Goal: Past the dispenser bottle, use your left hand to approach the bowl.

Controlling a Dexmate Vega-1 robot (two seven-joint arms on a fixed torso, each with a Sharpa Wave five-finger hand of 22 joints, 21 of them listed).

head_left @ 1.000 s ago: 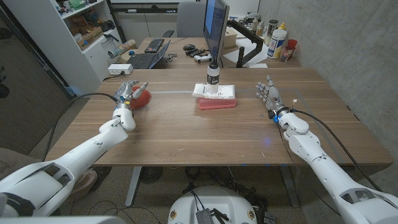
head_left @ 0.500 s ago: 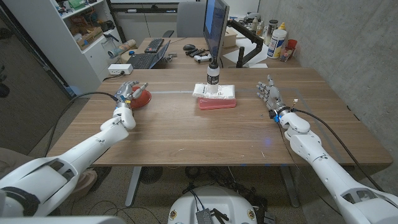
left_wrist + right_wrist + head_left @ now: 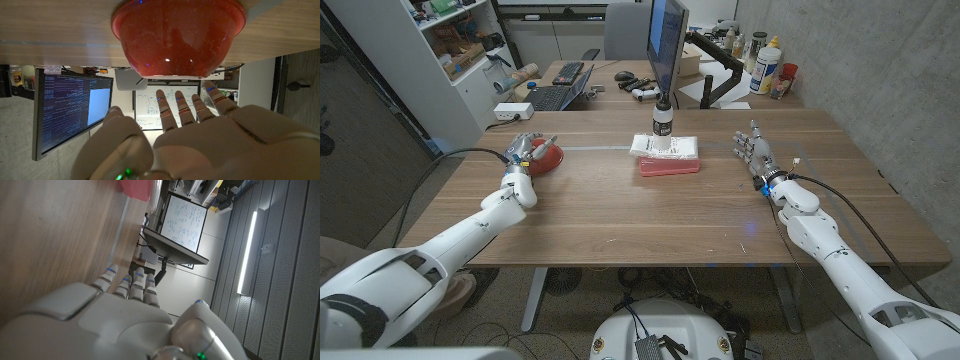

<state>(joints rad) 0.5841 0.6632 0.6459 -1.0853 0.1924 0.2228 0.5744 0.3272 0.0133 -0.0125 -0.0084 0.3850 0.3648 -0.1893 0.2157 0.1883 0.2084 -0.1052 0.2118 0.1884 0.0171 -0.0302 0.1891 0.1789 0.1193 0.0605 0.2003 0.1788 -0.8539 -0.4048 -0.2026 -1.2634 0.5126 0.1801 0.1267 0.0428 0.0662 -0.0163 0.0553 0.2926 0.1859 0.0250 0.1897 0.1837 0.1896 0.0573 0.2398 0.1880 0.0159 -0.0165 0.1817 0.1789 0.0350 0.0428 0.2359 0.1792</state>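
Note:
A red bowl sits on the wooden table at the left. My left hand is right beside it on the left side, fingers spread and holding nothing. In the left wrist view the bowl looms just beyond my left hand's fingertips, with a small gap between them. The dispenser bottle, white with a black top, stands at the table's far middle on a red block. My right hand stands open at the right, fingers up, apart from everything.
A white packet lies under the bottle on the red block. Behind the table stand a monitor, a keyboard and a shelf unit. A black cable trails over the table's left edge.

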